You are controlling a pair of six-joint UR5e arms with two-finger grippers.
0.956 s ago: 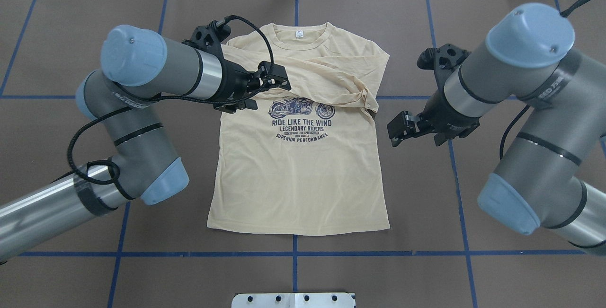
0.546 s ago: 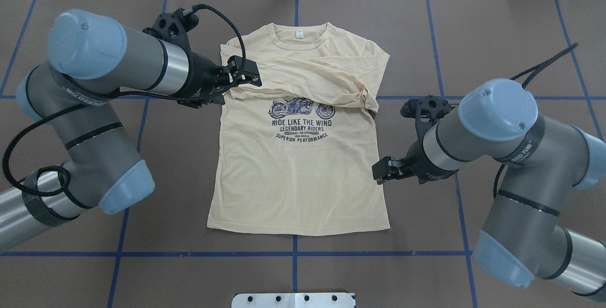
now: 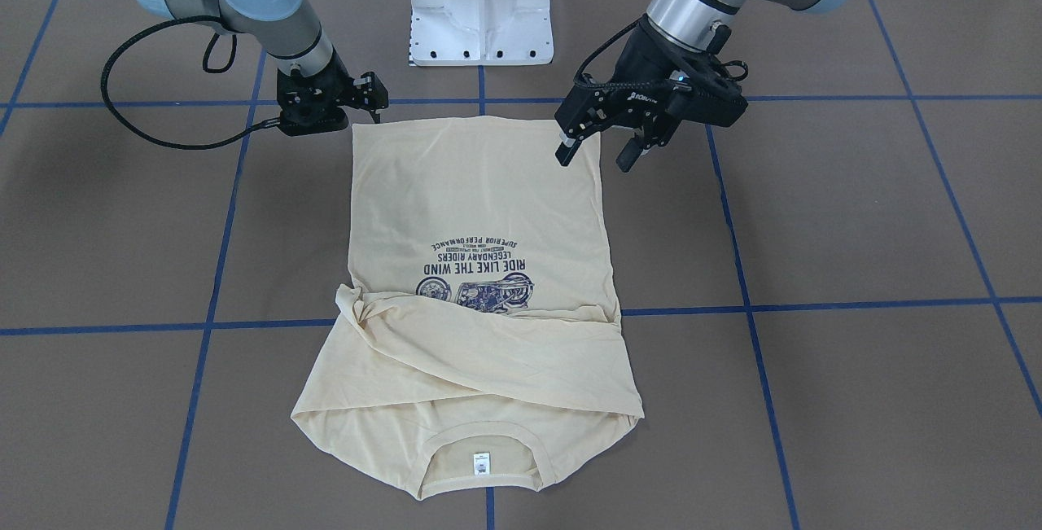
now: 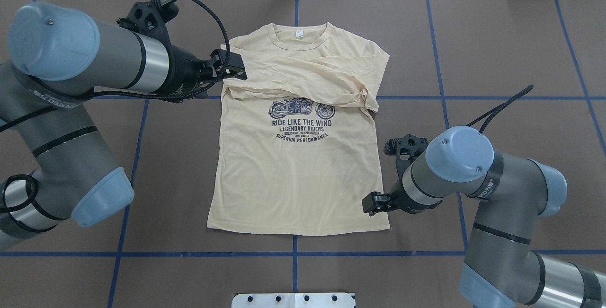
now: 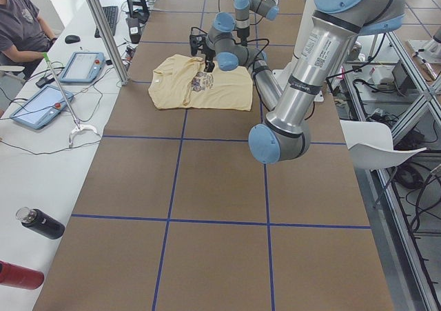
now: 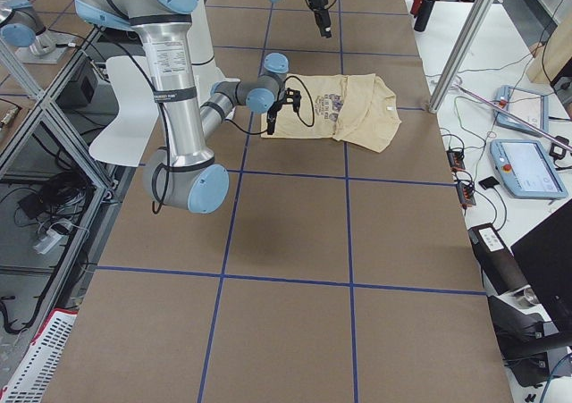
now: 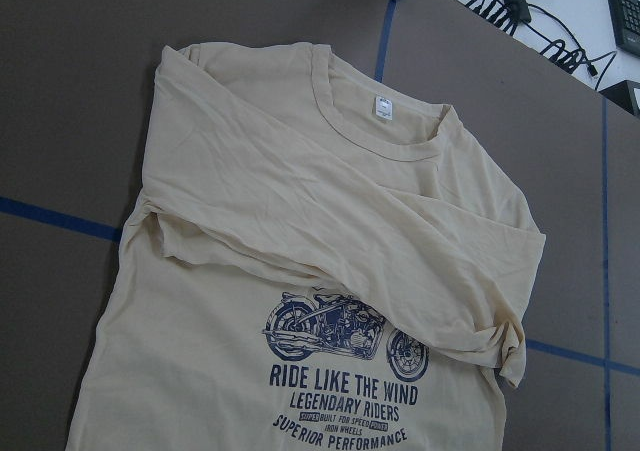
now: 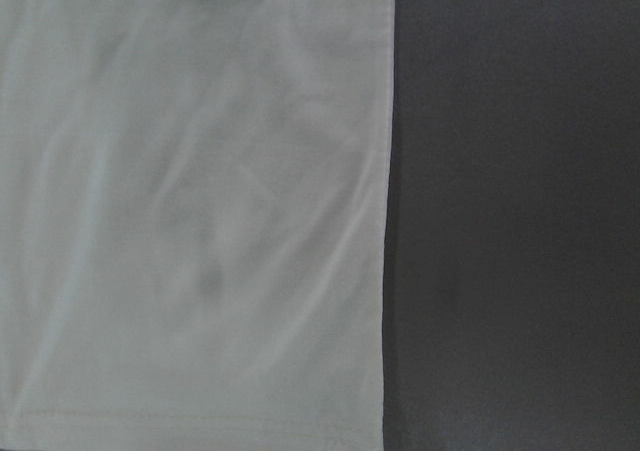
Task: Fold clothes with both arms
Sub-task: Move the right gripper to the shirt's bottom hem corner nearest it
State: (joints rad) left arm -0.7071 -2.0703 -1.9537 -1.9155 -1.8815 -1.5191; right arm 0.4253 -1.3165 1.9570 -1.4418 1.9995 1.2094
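Observation:
The cream-yellow shirt [image 4: 293,180] lies flat on the brown table, navy motorcycle print [image 4: 301,121] up, collar and white label [image 4: 299,34] at the far side. Both sleeves are folded across the chest. My left gripper [image 4: 239,68] hangs open and empty, raised well above the shirt; in the front-facing view its fingers [image 3: 563,151] stand wide apart. My right gripper [image 4: 370,204] sits low beside the shirt's right edge near the hem corner [image 4: 386,225], apparently open and holding nothing. The right wrist view shows that edge and hem [image 8: 380,271] close up.
The white pedestal base [image 3: 480,9] stands at the robot's side of the table, just behind the hem. Blue tape lines [image 4: 293,253] grid the brown cover. In the left view a person sits by tablets [image 5: 83,66] on a side bench, with bottles [image 5: 38,223] nearer.
My left gripper drew back to the left, off the chest toward the shirt's left shoulder. My right arm slid down the shirt's right edge to the hem corner. The shirt stayed still.

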